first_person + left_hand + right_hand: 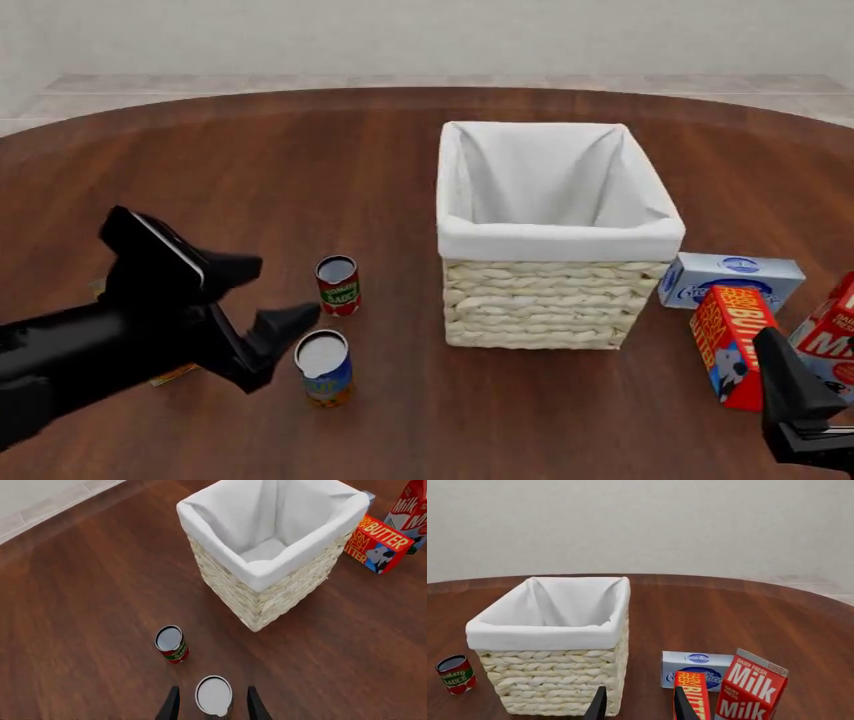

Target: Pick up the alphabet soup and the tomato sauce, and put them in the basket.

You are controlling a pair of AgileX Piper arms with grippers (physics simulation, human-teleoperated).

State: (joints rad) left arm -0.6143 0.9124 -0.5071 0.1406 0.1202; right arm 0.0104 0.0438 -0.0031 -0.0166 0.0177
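So far neither can is in the basket, and both halves of the task remain. Our left gripper has its two fingers spread apart on either side of the alphabet soup; in the left wrist view a gap shows between each finger and the can, so we judge that we bracket it but do not grip it. The can stands upright on the worktop, on the near-left side of the basket and well short of it. The tomato sauce stands upright just beyond the soup, a little nearer the basket but apart from its wicker wall, untouched.

The basket sits upright, and its white lining shows nothing inside in any of the three views. What is left, as we read it: close on the soup, lift it over the rim and drop it, then the same for the sauce.

Our left arm reaches in low from the left, gripper angled forward and down toward the soup. Our right gripper hangs to the right of the basket, fingers apart and holding nothing, pointing between the basket and the butter box. Beside that stand a milk carton and a pale blue box, all on the basket's right side, clear of the cans.
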